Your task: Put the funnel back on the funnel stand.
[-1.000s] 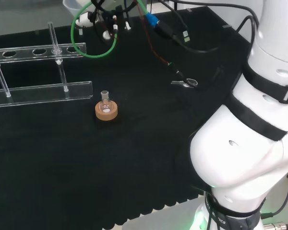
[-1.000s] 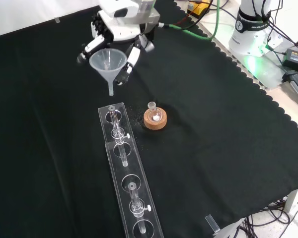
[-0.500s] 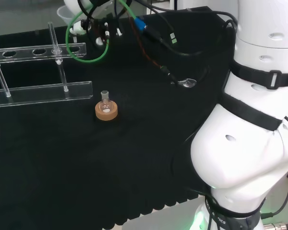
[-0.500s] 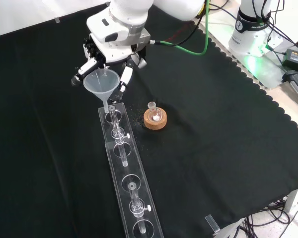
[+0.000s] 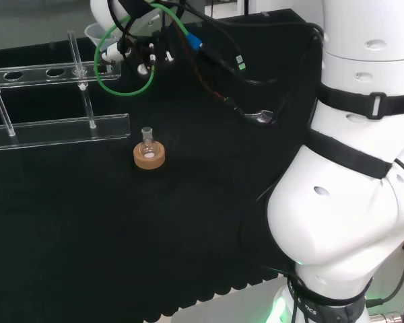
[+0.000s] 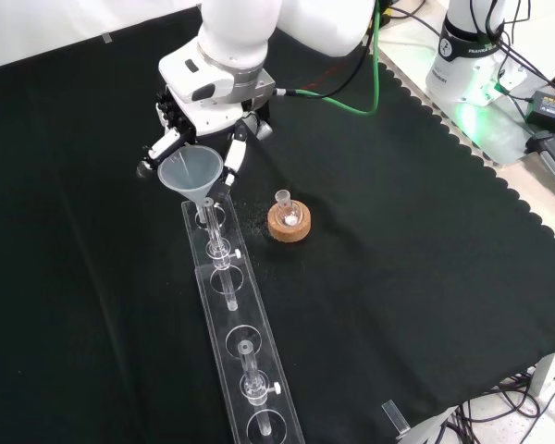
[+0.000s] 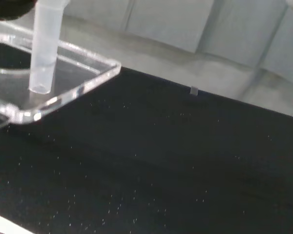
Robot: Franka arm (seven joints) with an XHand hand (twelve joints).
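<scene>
The white arm [image 6: 259, 28] reaches in from the far side of the front view, over the table [image 6: 425, 277] under its black cloth. In the head view its big links stand at the right.

Next in size, the funnel stand [image 6: 233, 324] — a long clear rack with round holes, running from mid-cloth toward the near edge in the front view. In the head view it lies along the left, its far-right end [image 5: 104, 67] under the cables.

The robot hand [image 6: 203, 111] hovers at the far end of that rack, fingers curled around the rim of the funnel [image 6: 191, 172] and holding it upright. The clear cone sits between the dark fingertips. The stem points down, its tip just at or above the last hole of the stand. From the wrist view the stem [image 7: 45, 48] hangs over the corner of the clear plate [image 7: 68, 92], tip close to the surface. I cannot tell whether it touches.

Smallest — a little round flask [image 6: 285, 211] on a cork ring [image 6: 289, 228], just right of the rack's far end in the front view, apart from the funnel. A speck of white shows inside it.
</scene>
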